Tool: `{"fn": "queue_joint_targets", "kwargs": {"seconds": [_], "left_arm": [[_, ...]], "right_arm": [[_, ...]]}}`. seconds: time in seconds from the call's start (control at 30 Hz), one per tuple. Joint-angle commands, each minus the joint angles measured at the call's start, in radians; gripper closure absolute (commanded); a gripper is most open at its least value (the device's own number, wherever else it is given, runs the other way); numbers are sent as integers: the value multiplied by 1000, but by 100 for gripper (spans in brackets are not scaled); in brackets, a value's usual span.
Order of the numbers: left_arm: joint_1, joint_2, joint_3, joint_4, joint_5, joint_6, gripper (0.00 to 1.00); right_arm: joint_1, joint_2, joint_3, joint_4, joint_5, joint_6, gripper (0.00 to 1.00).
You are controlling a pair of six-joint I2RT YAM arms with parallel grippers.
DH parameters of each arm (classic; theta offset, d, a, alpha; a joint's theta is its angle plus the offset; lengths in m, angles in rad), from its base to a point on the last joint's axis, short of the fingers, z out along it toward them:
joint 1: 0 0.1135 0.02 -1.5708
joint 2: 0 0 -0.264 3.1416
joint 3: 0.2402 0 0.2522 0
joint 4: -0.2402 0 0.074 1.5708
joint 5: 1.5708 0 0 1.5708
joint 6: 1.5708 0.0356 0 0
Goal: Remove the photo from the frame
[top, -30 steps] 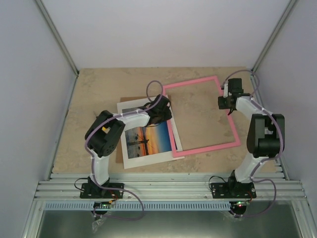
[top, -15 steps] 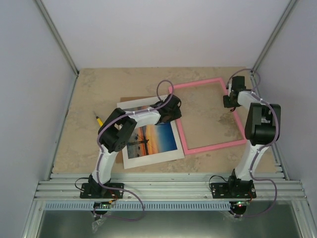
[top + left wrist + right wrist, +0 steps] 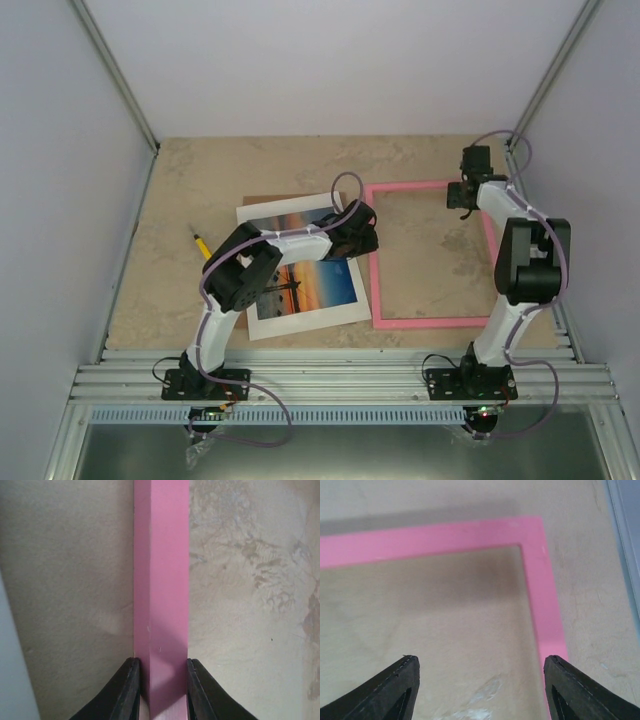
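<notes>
Top view first: the frame [image 3: 430,322] lies flat on the worktop [image 3: 210,180], an empty pink rectangle. The photo [image 3: 315,282] is out of it, resting on its white mat [image 3: 300,320] just at the frame's 9 o'clock. The left arm [image 3: 290,238] reaches across the photo to the frame's left bar, and the right arm [image 3: 498,205] hovers at the 1 o'clock corner. Left wrist: the left fingers [image 3: 124,692] pinch the pink bar. Right wrist: the right fingers [image 3: 390,690] are spread wide, holding nothing.
</notes>
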Motion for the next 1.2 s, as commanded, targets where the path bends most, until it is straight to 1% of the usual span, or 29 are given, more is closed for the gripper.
{"fn": "queue_joint_targets", "kwargs": {"seconds": [0.0, 0.1, 0.13, 0.23, 0.43, 0.53, 0.7, 0.77, 0.9, 1.0, 1.17], "left_arm": [[-4, -42, -17, 135, 58, -45, 79], [-4, -43, -33, 156, 59, -61, 77], [-4, -43, -37, 158, 58, -65, 76], [-4, -54, -58, 174, 49, -78, 73], [-4, -81, -73, 195, 45, -89, 61], [-4, -100, -92, 207, 43, -94, 60], [6, -173, -147, 228, 21, -93, 53], [28, -214, -195, 243, 19, -95, 52], [93, -312, -342, 298, 40, -97, 51], [138, -395, -430, 292, 12, -73, 49], [209, -535, -564, 250, -36, -29, 44]], "right_arm": [[71, -85, -33, -4, 15, 63, 29], [95, -122, -63, 33, 19, 73, 15], [94, -122, -65, 31, 25, 80, 14], [108, -111, -43, -10, 12, 89, 14], [221, -139, -102, 32, -47, 91, 12], [241, -169, -124, 47, -82, 118, 12], [333, -215, -177, 81, -148, 131, 12], [367, -219, -197, 85, -158, 137, 12], [437, -218, -245, 94, -163, 139, 12], [491, -202, -280, 112, -164, 145, 12], [549, -146, -297, 116, -129, 151, 12]]}}
